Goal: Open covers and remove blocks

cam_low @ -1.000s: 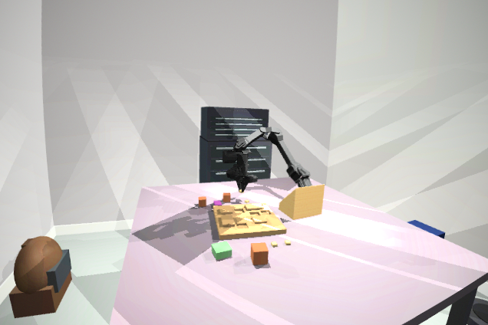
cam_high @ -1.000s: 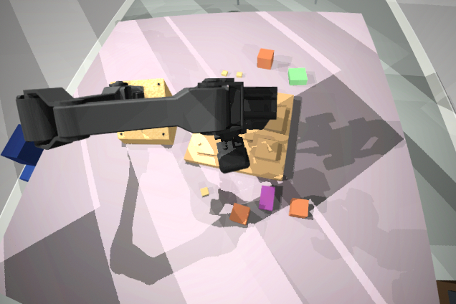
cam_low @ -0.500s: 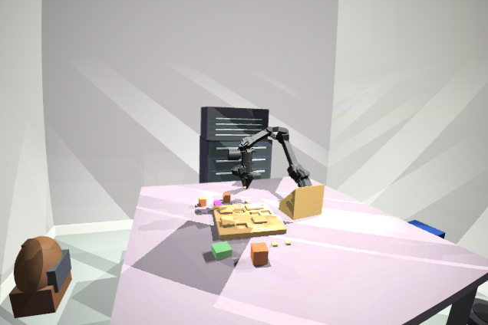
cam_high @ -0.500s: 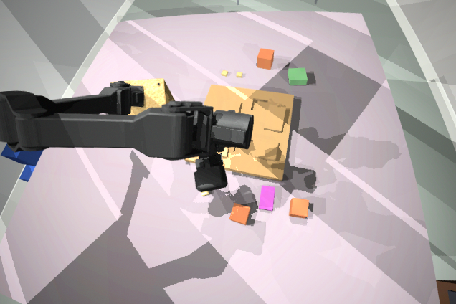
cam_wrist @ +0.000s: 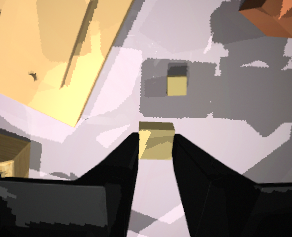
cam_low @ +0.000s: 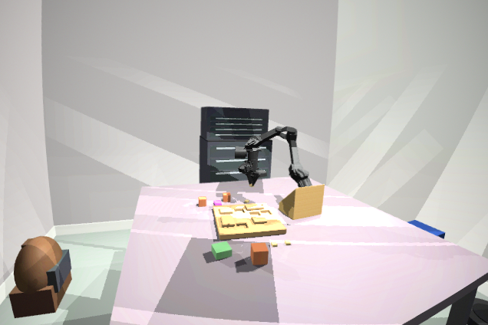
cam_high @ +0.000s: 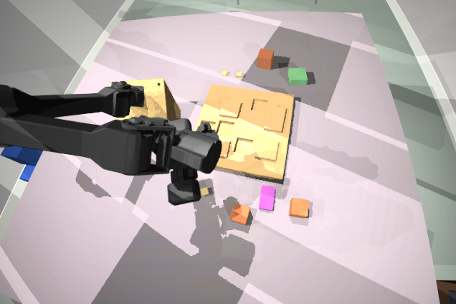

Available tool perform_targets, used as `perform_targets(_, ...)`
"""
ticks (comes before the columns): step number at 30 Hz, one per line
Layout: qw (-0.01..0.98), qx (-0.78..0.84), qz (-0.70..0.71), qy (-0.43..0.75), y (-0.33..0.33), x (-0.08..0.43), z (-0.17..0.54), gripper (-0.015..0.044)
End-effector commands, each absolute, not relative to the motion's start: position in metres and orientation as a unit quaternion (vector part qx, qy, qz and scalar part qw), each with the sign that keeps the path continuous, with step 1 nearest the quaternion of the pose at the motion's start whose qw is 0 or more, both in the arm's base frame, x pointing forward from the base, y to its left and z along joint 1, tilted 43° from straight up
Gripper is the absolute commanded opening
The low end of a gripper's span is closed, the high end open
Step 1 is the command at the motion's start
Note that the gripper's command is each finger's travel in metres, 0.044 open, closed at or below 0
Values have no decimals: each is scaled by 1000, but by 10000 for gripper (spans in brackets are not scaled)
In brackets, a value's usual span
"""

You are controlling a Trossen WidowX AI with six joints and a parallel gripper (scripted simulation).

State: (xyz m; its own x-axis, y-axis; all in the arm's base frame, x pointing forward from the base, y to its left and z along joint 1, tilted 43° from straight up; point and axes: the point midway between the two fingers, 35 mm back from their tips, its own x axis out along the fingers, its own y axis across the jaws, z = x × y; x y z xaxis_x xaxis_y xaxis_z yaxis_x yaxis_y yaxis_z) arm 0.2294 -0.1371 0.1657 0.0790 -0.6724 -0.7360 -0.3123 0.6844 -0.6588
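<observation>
The tan puzzle board (cam_high: 223,90) (cam_low: 252,234) (cam_wrist: 58,104) lies flat on the table, with raised cover plates and recesses; how far each cover is open is hard to tell. My gripper (cam_low: 252,185) (cam_wrist: 155,140) is shut on a small yellow block (cam_wrist: 160,146) and holds it above the table, off the board's near-left corner in the top view, where its fingertips are hidden. Another small yellow block (cam_high: 204,191) (cam_low: 246,201) (cam_wrist: 177,85) rests on the table close by. Two more small yellow blocks (cam_high: 224,72) (cam_high: 239,74) (cam_low: 274,244) (cam_low: 287,242) lie beyond the board's far side.
Two orange cubes (cam_high: 239,214) (cam_high: 298,207) and a magenta block (cam_high: 267,198) lie on the near side of the board. A red-orange cube (cam_high: 265,59) (cam_low: 258,253) and green block (cam_high: 297,76) (cam_low: 221,250) lie beyond it. A wooden wedge (cam_high: 154,97) (cam_low: 309,202) stands left of the board.
</observation>
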Motion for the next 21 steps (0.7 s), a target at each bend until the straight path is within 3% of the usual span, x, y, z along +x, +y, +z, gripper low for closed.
perform_targets(1, 631, -372, -137, 667, -141, 217, 166, 80)
perform_targets(11, 628, -377, -142, 666, -151, 184, 173, 80)
perform_targets(21, 628, -375, -141, 667, -159, 188, 162, 80)
